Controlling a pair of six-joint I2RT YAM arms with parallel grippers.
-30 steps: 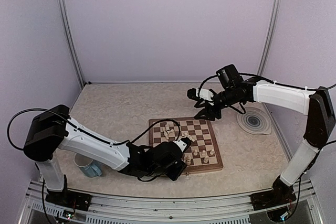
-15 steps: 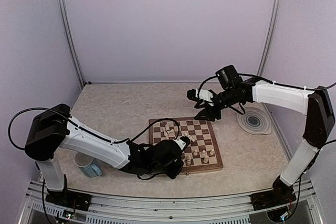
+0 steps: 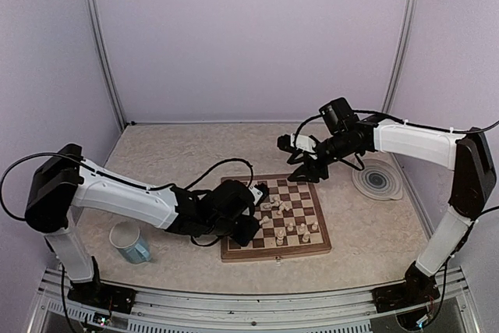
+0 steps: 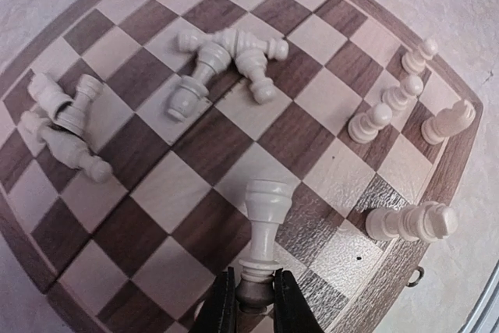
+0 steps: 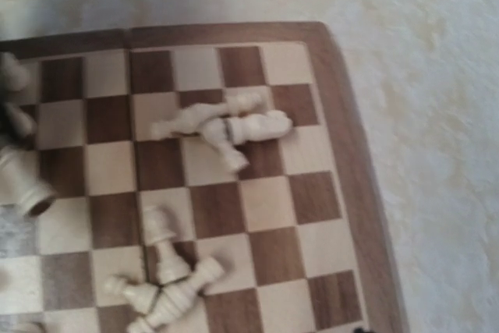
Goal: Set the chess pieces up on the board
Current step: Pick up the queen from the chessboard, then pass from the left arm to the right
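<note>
Top external view looked down from above and behind the arms over the whole worktop (image 3: 171, 161); both wrist views looked steeply, close-up, onto the board (image 4: 195, 146), shared by all three.

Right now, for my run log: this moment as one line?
left gripper: shut on piece | right gripper: open, above board edge | lying pieces: mid-board | upright pieces: right side

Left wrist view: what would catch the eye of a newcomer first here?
The left gripper, at the bottom edge, is shut on one cream chess piece. Beyond it toppled pieces lie heaped on the chessboard, and a few upright pieces stand toward its right edge.
</note>
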